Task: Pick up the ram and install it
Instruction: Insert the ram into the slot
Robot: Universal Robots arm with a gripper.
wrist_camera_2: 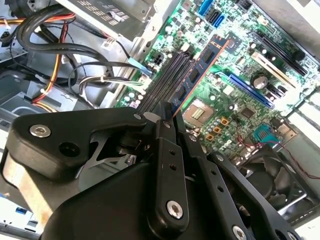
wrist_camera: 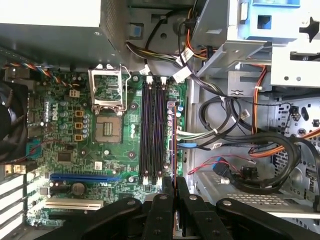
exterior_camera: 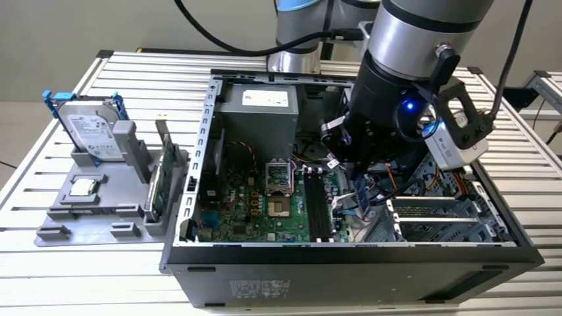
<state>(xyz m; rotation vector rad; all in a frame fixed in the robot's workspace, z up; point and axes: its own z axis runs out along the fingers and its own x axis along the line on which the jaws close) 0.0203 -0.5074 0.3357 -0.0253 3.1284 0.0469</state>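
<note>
One ram (wrist_camera_2: 200, 70), clamped edgewise in pincer (wrist_camera_2: 167, 117) above memory slots (wrist_camera: 152, 130); square alignment with slot advised before pressing.

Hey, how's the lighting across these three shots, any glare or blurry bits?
Exterior view: even light, a blue lamp glowing on the arm, the case interior shaded. Second wrist view: bright green-tinged glare on the motherboard, the tool dark and soft up close, holding the ram. First wrist view: evenly lit and sharp, the upper corner washed out.
</note>
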